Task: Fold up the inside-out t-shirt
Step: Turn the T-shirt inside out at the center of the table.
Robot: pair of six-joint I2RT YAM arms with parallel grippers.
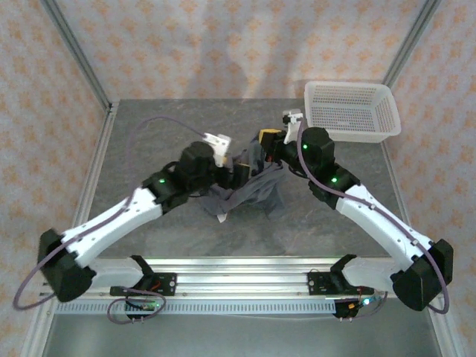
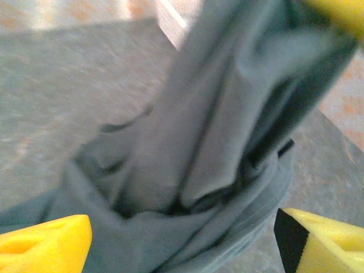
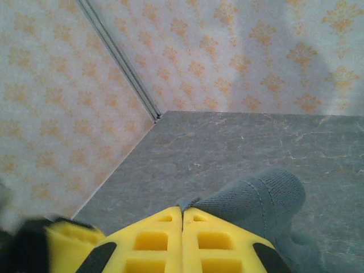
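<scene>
A: Status of the t-shirt (image 1: 249,190)?
B: It hung bunched over the table (image 1: 149,134), pinched in the right gripper (image 3: 182,213); the left gripper (image 2: 182,239) gaped wide, a finger either side of it.

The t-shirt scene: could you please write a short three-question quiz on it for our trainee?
1. True or false: the right pincer is shut on the grey t-shirt.
2. Multiple choice: the left pincer is A) open, B) shut on cloth, C) shut on nothing.
3. Fill in: in the top view, the white mesh basket sits at the table's far ____ corner.
Key: 1 true; 2 A; 3 right.
</scene>
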